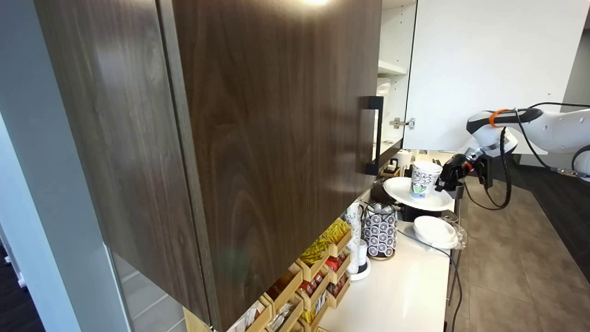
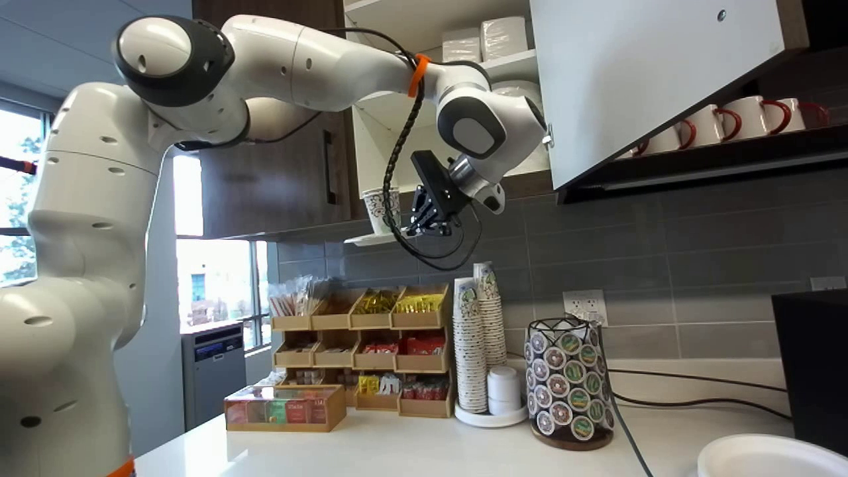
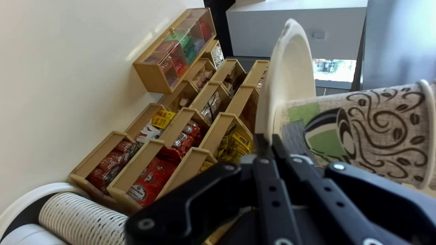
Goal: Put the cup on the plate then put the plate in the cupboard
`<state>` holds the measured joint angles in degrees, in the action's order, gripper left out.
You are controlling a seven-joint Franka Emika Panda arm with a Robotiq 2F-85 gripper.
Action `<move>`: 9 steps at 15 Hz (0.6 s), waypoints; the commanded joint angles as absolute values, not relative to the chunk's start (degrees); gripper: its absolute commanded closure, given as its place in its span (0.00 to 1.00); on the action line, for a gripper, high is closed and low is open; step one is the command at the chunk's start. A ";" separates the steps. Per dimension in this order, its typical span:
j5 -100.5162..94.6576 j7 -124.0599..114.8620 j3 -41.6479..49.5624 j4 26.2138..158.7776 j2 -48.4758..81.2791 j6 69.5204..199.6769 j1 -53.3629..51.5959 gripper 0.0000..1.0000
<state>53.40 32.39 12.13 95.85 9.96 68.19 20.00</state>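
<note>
The cup, a white paper cup with dark swirls and green print, stands on the plate in both exterior views [image 1: 421, 175] [image 2: 376, 211] and in the wrist view [image 3: 371, 126]. The round white plate [image 1: 397, 188] [image 2: 363, 240] [image 3: 289, 61] is held well above the counter. My gripper [image 1: 440, 184] [image 2: 409, 229] [image 3: 269, 137] is shut on the plate's rim, next to the cup's base. The cupboard, with light shelves [image 2: 513, 66], stands open. Its pale door [image 1: 488, 60] [image 2: 629, 73] is swung out. A cable partly covers the cup and plate in an exterior view.
The dark brown cabinet [image 1: 276, 138] [image 2: 278, 172] adjoins the cupboard. Below are wooden bins [image 2: 371, 321], stacked paper cups [image 2: 472, 358] and the patterned cylinder holder [image 1: 379, 233] [image 2: 568, 384]. More white plates [image 1: 433, 230] [image 2: 768, 457] lie on the counter. Mugs [image 2: 719, 122] stand on a shelf beyond the door.
</note>
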 commanded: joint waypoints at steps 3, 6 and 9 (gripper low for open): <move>53.44 23.87 12.83 92.07 8.85 65.52 18.91 0.96; 54.03 20.87 12.76 90.29 8.54 63.97 18.70 0.96; 54.39 18.05 12.71 88.04 8.35 61.74 18.48 0.97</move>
